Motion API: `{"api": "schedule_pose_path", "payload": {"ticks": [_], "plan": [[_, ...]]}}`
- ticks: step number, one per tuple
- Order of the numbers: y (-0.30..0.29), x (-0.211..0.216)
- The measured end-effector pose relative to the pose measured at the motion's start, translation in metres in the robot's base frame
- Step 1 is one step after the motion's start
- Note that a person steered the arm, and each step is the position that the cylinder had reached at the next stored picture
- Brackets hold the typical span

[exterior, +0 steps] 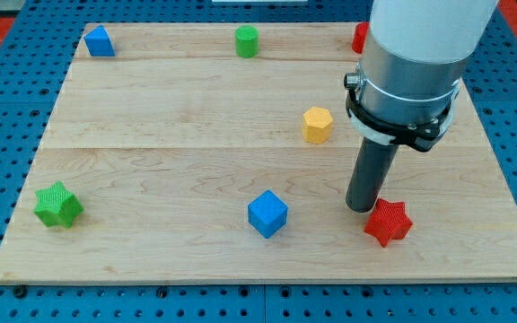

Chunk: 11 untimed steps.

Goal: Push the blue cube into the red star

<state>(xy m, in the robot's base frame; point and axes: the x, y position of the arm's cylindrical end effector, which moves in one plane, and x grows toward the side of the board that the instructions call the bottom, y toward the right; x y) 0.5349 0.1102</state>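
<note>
The blue cube (267, 213) sits on the wooden board toward the view's bottom, near the middle. The red star (388, 222) lies to its right, about a hand's width away. My tip (361, 208) stands on the board just left of and touching or nearly touching the red star's upper left edge, to the right of the blue cube and apart from it.
A yellow hexagonal block (317, 125) lies above my tip. A green star (58, 205) is at the left. A blue block (99, 41), a green cylinder (247, 41) and a partly hidden red block (360, 38) line the top edge. The arm's body hides the board's top right.
</note>
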Motion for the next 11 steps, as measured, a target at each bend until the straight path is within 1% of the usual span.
{"api": "schedule_pose_path", "payload": {"ticks": [1,2,3,4,5,6,7,8,9,10,11], "plan": [[-0.035,-0.019],[-0.104,-0.036],[-0.159,0.001],[-0.12,0.04],[-0.081,0.039],[-0.153,0.025],[-0.096,0.005],[-0.022,0.022],[-0.111,0.028],[-0.16,-0.007],[-0.122,-0.06]]}}
